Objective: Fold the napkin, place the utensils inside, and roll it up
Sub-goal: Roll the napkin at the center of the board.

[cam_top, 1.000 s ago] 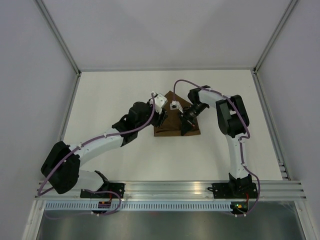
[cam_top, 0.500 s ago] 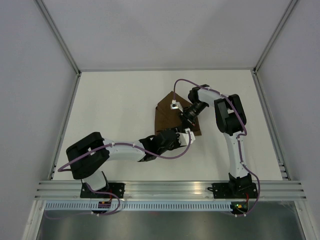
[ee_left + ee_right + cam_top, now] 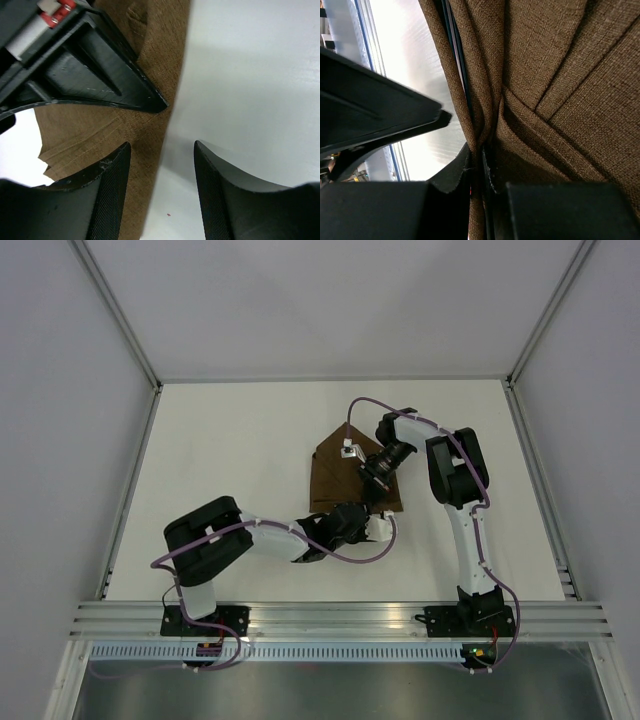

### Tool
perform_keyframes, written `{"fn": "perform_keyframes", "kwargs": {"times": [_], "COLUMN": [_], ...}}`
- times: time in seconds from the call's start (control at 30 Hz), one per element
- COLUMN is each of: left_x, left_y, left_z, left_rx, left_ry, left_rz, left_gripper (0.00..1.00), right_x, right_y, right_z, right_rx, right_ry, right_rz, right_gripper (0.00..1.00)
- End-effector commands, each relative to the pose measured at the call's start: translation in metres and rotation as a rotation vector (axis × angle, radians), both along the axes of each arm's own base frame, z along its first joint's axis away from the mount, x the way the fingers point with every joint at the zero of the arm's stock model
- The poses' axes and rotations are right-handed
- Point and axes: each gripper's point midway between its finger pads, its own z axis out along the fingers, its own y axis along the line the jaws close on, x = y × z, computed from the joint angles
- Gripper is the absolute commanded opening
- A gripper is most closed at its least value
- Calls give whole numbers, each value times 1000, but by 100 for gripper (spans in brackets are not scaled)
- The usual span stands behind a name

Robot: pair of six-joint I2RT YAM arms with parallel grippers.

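Observation:
The dark brown napkin [image 3: 335, 465] lies folded on the white table in the middle of the top view. My right gripper [image 3: 368, 498] is shut on a bunched fold at its near right edge; the right wrist view shows the cloth [image 3: 560, 75] pinched between the jaws [image 3: 477, 155]. My left gripper [image 3: 374, 520] is open and empty just in front of that corner. In the left wrist view it [image 3: 161, 145] straddles the napkin's edge [image 3: 162, 45], with a right gripper finger [image 3: 100, 75] just beyond. No utensils are in view.
The white table [image 3: 230, 440] has tall walls at the back and sides. The aluminium rail [image 3: 340, 615] with both arm bases runs along the near edge. The left arm's elbow [image 3: 205, 535] is folded low near the front left.
My left arm left the napkin's left side, swung back towards the near edge and across, and now has its open gripper at the napkin's near right corner. My right gripper stayed shut on the cloth.

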Motion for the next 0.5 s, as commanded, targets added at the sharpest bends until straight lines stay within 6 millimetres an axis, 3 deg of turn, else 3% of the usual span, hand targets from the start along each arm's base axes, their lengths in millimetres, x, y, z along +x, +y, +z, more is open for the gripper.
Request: {"fn": "perform_keyframes", "kwargs": {"times": [0.0,0.2,0.47], "left_x": [21,28,9], "left_y": [-7,-1,4], "left_z": [9,-6,-41], "left_rx": [6,47,131], "left_ry": [-71,-32,169], "left_rz": [12,10,-62], "left_gripper": [59,59,51], "right_x": [9,8,11], "right_y": [-23,-25,-24], "right_z": [-47,-49,-49], "right_rx": [-114,-122,-122], "right_ry": [-72,-65,-40], "right_rz": [78,80,78], "right_gripper": [16,16,16]}}
